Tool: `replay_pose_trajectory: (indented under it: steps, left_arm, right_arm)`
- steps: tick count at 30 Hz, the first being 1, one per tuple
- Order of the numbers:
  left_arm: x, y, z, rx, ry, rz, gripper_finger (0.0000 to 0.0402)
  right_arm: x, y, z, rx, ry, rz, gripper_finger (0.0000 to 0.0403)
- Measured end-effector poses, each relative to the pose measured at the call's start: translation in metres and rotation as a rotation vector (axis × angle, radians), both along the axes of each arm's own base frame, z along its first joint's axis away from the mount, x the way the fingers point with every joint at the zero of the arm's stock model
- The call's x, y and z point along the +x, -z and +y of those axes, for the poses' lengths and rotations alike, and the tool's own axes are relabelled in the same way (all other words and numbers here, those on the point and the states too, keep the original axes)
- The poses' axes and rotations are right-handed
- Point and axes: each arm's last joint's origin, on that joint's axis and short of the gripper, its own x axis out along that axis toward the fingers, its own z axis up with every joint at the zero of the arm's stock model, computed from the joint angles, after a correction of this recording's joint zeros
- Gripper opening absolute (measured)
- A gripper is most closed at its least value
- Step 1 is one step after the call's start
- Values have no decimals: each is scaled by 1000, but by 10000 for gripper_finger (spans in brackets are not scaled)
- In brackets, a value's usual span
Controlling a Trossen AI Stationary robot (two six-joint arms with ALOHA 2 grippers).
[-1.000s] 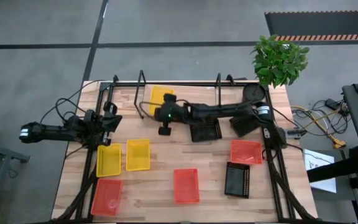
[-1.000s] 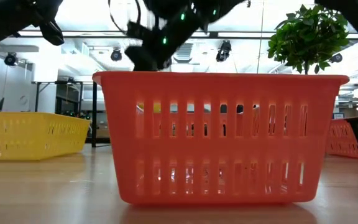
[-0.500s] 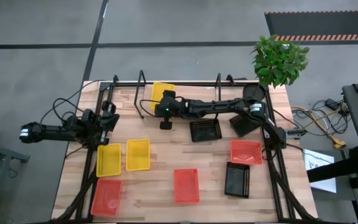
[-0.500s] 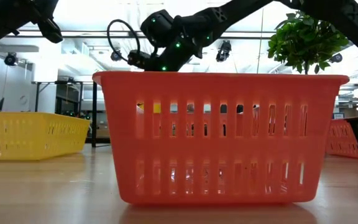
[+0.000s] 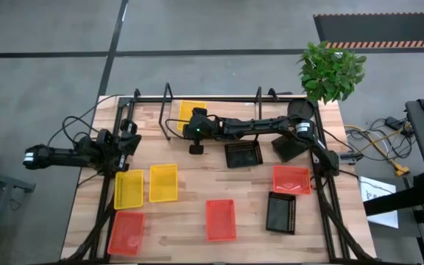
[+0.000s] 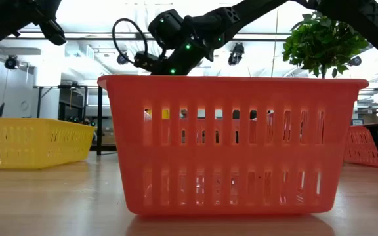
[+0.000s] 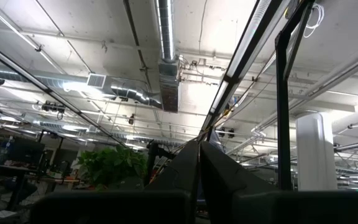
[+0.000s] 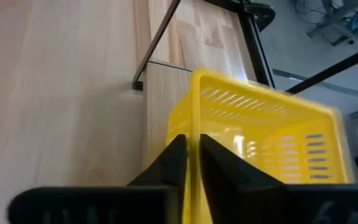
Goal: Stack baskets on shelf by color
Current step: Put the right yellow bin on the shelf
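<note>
The right gripper (image 8: 191,155) pinches the near wall of a yellow basket (image 8: 272,134), fingers either side of the rim, at the bench's far edge inside the shelf (image 5: 169,99). Judged from here, release should come only once the basket sits flat, square between the uprights. The left gripper (image 5: 127,141), closed and empty, waits at the bench's left edge.

A leafy green potted plant (image 5: 331,71) stands at the far right corner of the light wood table (image 5: 190,184). Right of the table, loose cables (image 5: 383,151) with a yellow one among them trail across the grey floor (image 5: 43,81). Beside them lies what may be a sheet of paper (image 5: 378,193).
</note>
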Motion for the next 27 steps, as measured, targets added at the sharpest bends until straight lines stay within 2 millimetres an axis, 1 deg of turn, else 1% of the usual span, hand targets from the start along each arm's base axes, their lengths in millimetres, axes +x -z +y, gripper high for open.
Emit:
replay_pose_trajectory:
  steps: [5, 7, 9, 11, 15, 18, 21, 25, 27]
  left_arm:
    - [0, 0, 0, 0, 0, -1, 0]
    - [0, 0, 0, -1, 0, -1, 0]
    - [0, 0, 0, -3, 3, -2, 0]
    - [0, 0, 0, -5, 3, -2, 0]
    - [0, 0, 0, -5, 3, 0, 0]
    - [0, 0, 0, -5, 4, 2, 0]
    - [0, 0, 0, -5, 3, 2, 0]
    - [0, 0, 0, -4, 3, 2, 0]
    - [0, 0, 0, -1, 1, 2, 0]
  right_arm:
    - [0, 0, 0, 22, 19, -11, 105]
    - [-1, -3, 1, 29, 23, -13, 125]
    - [-4, -11, 5, 36, 24, -18, 142]
    - [-7, -23, 11, 38, 14, -27, 154]
    - [-18, -48, 20, 39, 20, -31, 164]
    - [-32, -64, 20, 16, 60, 11, 158]
    - [-50, -75, 8, 35, 131, 83, 131]
    - [-67, -68, -14, 141, 191, 199, 78]
    - [-69, -59, -21, 190, 198, 232, 49]
